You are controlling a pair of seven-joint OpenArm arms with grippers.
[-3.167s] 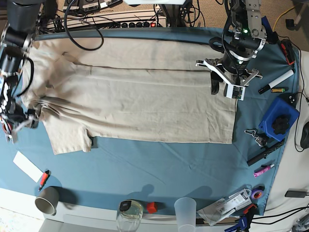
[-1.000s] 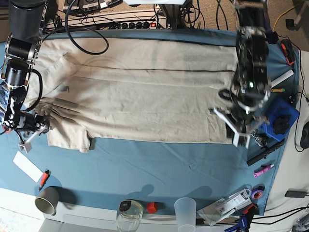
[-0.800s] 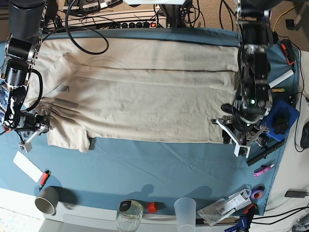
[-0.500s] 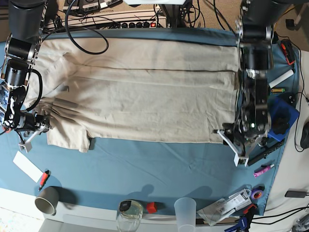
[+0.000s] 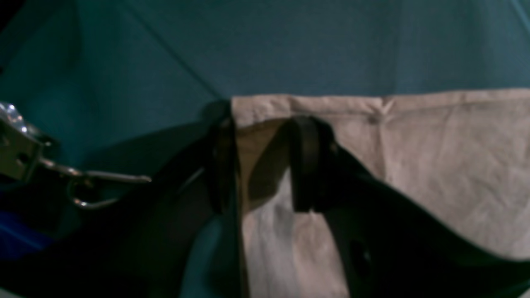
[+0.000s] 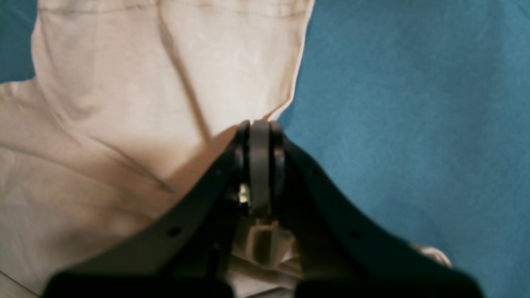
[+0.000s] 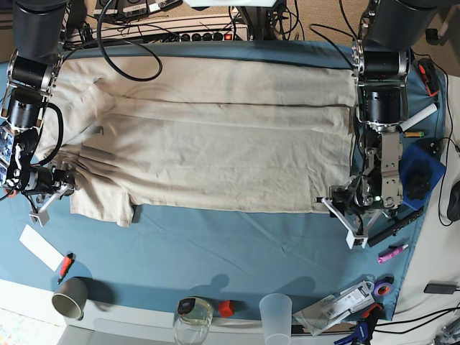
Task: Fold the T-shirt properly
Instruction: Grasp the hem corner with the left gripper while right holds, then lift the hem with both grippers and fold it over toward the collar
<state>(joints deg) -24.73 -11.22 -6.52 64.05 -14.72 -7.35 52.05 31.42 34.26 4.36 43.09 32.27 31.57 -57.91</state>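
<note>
The beige T-shirt [image 7: 215,144] lies spread flat on the blue tablecloth [image 7: 237,251], collar end at the base view's left and hem at its right. My left gripper [image 7: 345,215] is low at the near hem corner. In the left wrist view it [image 5: 263,138] is open, with its fingers [image 5: 306,165] on either side of the shirt's corner edge [image 5: 434,165]. My right gripper [image 7: 49,194] is at the near sleeve. In the right wrist view it [image 6: 258,134] is shut on the edge of the sleeve [image 6: 124,124].
A blue block [image 7: 415,176], markers [image 7: 413,121] and tools lie along the right edge. A metal clip [image 5: 83,182] lies near my left gripper. A paper cup [image 7: 70,297], jar [image 7: 192,316] and clear cup [image 7: 276,316] stand at the front edge. A white card [image 7: 39,246] lies front left.
My left arm has moved from the far hem corner along the hem to the near corner and come down low. The right gripper moved a little, then shut on the sleeve, and is now still.
</note>
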